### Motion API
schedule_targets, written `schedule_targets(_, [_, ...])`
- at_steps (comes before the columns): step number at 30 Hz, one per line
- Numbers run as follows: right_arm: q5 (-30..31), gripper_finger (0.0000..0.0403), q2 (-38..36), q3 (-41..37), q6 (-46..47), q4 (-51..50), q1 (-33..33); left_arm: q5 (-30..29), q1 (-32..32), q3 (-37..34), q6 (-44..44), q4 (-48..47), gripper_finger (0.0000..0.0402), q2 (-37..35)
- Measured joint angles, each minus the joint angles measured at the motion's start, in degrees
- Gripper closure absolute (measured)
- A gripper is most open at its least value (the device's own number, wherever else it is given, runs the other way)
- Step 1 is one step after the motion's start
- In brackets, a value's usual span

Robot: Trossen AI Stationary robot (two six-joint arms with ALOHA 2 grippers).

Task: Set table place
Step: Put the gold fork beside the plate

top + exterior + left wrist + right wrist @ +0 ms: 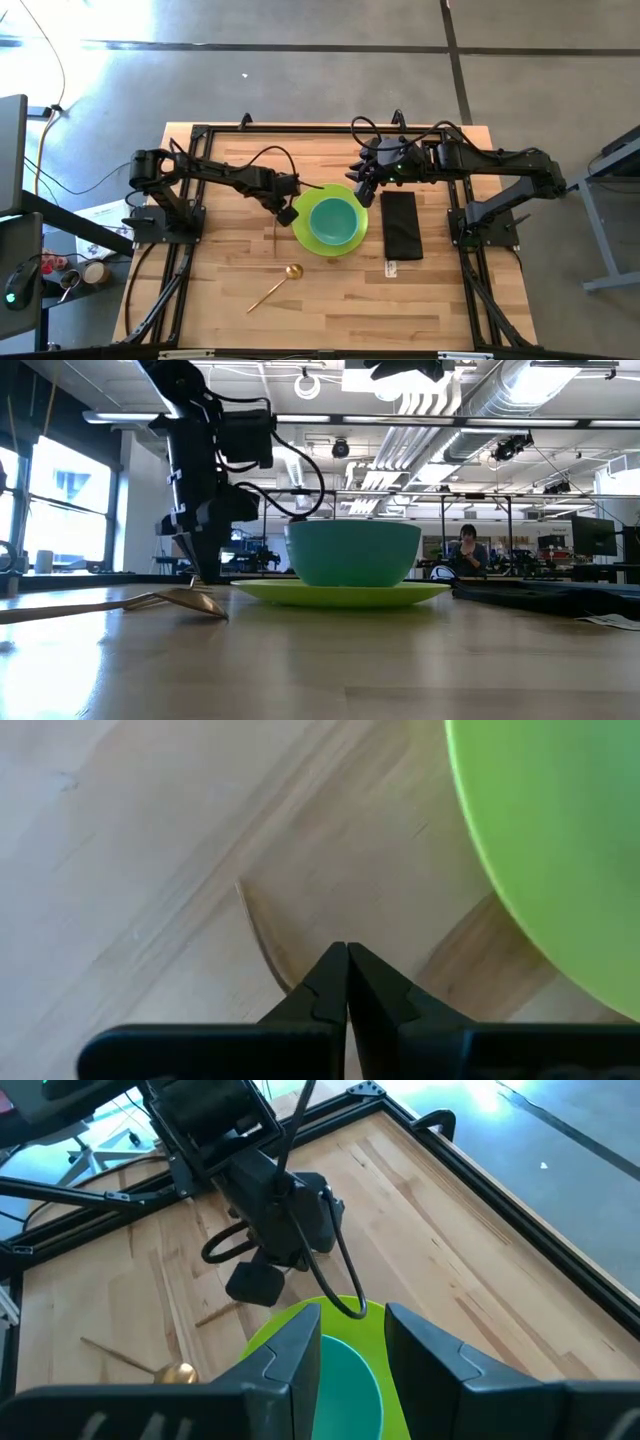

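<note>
A lime green plate (300, 232) lies mid-table with a teal bowl (333, 220) standing in it; both also show in the low view, plate (340, 593) and bowl (352, 552). A thin gold utensil (278, 238) lies just left of the plate, running toward the near edge. My left gripper (287, 213) points down at the utensil's far end, fingers shut. A gold spoon (275, 286) lies nearer the front. My right gripper (362, 190) hovers open and empty over the plate's far right rim (352, 1345). My left gripper (347, 950) comes from above, pointing down, shut at the far end of the thin gold utensil (262, 942). The utensil runs under the fingertips, which hide the contact. It shows edge-on, reaching out over the wood; whether it rests there I cannot tell.
A folded black napkin (402, 225) with a white tag lies right of the plate. The black rail frame (300, 128) runs around the wooden table (230, 180). Bare wood lies toward the near edge. A person (467, 545) sits far behind the table.
</note>
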Motion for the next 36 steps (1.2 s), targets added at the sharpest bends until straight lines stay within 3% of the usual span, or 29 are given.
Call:
schedule_targets(10, [0.0, 0.0297, 0.0, 0.0, 0.0, -0.2, 0.0, -3.9, 0.1, 6.2, -0.6, -8.9, 0.0386, -1.7])
schedule_targets(21, [-0.1, 0.0297, 0.0, 0.0, -0.1, -0.5, 0.0, -6.9, 0.1, 6.3, -1.6, -13.5, 0.0255, -1.1])
schedule_targets(26, [-0.1, 0.0297, 0.0, 0.0, -0.4, -0.5, 0.5, -5.5, 0.1, 6.3, -3.2, -11.7, 0.0216, -1.1])
schedule_targets(36, [-0.1, 0.0297, 0.0, 0.0, -0.7, -0.4, 2.3, -6.5, 0.1, 6.3, -5.0, -9.6, 0.022, 1.7])
